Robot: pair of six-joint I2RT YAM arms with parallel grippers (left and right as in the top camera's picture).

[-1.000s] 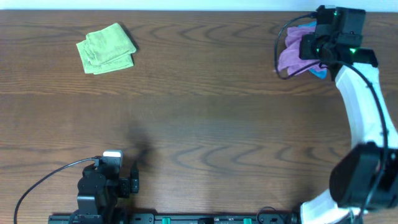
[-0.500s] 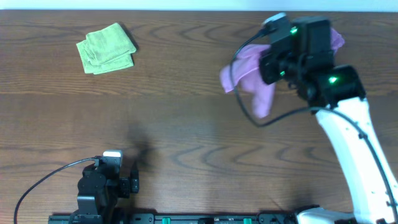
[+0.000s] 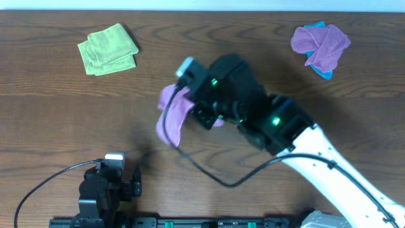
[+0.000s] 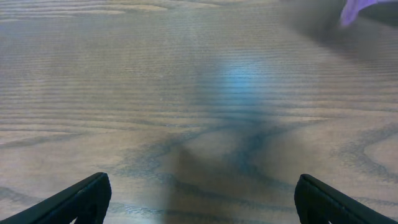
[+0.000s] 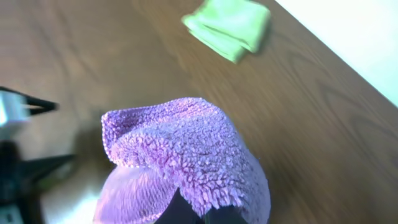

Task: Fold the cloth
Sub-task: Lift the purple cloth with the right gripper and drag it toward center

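Note:
My right gripper (image 3: pixel 201 109) is shut on a purple cloth (image 3: pixel 172 113) and holds it above the middle of the table; the cloth hangs crumpled from the jaws. In the right wrist view the purple cloth (image 5: pixel 186 155) covers the fingertips (image 5: pixel 202 214). My left gripper (image 3: pixel 126 187) is open and empty near the front left edge; in the left wrist view its fingertips (image 4: pixel 199 202) are wide apart over bare wood.
A folded green cloth (image 3: pixel 108 49) lies at the back left, also in the right wrist view (image 5: pixel 230 28). A heap of purple and blue cloths (image 3: pixel 319 43) lies at the back right. A black cable loops under the right arm.
My right arm has swung from the back right heap to the table's middle, carrying the purple cloth left and forward. The left arm has not moved.

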